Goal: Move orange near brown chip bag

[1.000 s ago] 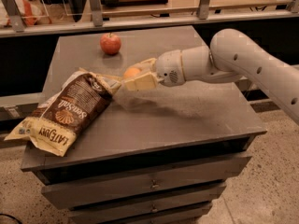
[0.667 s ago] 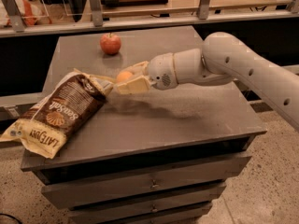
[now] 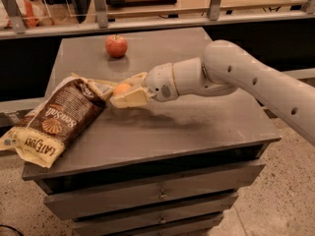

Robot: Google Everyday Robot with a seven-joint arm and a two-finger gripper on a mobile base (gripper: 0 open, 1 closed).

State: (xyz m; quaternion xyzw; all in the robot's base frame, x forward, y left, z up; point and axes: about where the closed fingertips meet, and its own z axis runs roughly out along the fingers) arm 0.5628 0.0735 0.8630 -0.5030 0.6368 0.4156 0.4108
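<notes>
Far left: brown chip bag [image 3: 56, 119] lies flat on the grey cabinet top [image 3: 197, 127], long axis diagonal, lower-left to upper-right. Dark brown middle with a shell logo and "Sea Salt" facing up, cream-yellow ends. Its lower-left end overhangs the cabinet's left edge. The upper-right end is crumpled and points at the gripper.

Next right: orange [image 3: 121, 88], just beside the bag's upper-right end. Can't tell if the 2 actually touch. It sits inside the gripper [image 3: 121, 92], between the 2 cream fingers [image 3: 129, 100], 1 above/behind it and 1 below/in front. Pincer is clamped on the orange. Can't tell whether the fruit rests on the top or is just off it. The lower finger is close to the surface.

Behind, toward the back of the top: red apple [image 3: 116, 45], stem up, well apart from bag and gripper, nothing touching it.

Right of the gripper: white wrist housing [image 3: 165, 85] with a small perforated patch. Then the white arm [image 3: 246, 77] runs out over the cabinet's right half and off the right edge. Its shadow falls on the top below the wrist.

Below: stacked drawer fronts [image 3: 147, 193] on the cabinet face, small pulls at centre. Speckled floor [image 3: 275, 200] at lower right. Along the back: a rail [image 3: 147, 26] with metal uprights.
</notes>
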